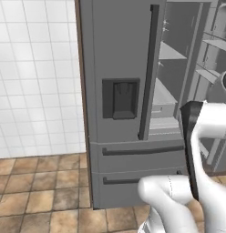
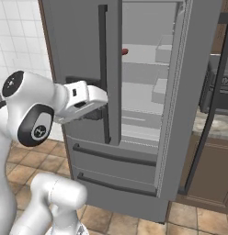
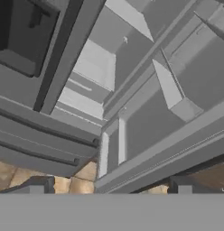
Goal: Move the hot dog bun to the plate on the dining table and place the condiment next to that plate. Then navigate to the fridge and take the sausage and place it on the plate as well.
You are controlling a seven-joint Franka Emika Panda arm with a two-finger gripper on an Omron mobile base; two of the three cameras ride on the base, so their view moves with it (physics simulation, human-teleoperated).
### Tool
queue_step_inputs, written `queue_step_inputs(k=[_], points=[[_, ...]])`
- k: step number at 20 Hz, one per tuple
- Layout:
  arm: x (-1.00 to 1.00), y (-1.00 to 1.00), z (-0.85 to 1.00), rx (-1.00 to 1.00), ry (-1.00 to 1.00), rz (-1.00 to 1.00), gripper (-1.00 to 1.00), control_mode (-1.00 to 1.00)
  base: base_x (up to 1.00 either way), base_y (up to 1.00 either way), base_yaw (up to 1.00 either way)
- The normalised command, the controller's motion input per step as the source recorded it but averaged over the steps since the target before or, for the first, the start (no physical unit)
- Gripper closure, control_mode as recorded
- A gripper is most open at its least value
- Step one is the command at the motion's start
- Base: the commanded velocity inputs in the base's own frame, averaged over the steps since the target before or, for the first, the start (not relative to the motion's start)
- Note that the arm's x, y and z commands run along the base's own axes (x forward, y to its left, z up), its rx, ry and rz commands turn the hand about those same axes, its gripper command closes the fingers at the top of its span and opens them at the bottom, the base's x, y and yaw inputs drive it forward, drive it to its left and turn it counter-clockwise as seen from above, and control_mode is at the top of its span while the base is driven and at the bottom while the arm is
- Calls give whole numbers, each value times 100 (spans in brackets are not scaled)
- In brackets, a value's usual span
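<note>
The grey fridge (image 1: 119, 54) stands in front of me with its left door shut and its right door (image 2: 194, 92) swung open, so the grey inner shelves (image 2: 143, 73) show. A small reddish end of the sausage (image 2: 124, 52) peeks past the left door's edge on an upper shelf. My gripper (image 3: 111, 187) is open and holds nothing; its fingertips (image 3: 37, 185) stand wide apart, aimed at the lower shelves and the door bins. The hand (image 2: 86, 103) hovers to the right of the left door's handle. The hot dog bun, plate, condiment and dining table are out of view.
A water dispenser (image 1: 120, 98) sits in the shut left door above two freezer drawers (image 1: 133, 168). A white tiled wall (image 1: 37, 68) lies left and a brown tiled floor (image 1: 37, 191) below. A dark oven (image 2: 217, 87) and counter stand right of the open door.
</note>
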Motion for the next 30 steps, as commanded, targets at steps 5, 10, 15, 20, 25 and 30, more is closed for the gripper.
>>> queue_step_inputs(k=[5,10,15,20,25,30], points=[[0,88,-2,37,-4,-4,-100,-100,0,0,0],[19,31,48,43,-1,0,-100,-100,0,0,0],[37,0,44,28,-7,0,-100,-100,0,0,0],[48,0,5,8,-7,0,-100,-100,0,0,0],[48,3,-1,0,-4,-4,-100,-100,0,0,0],[52,12,0,0,-8,-9,-100,-100,0,0,0]])
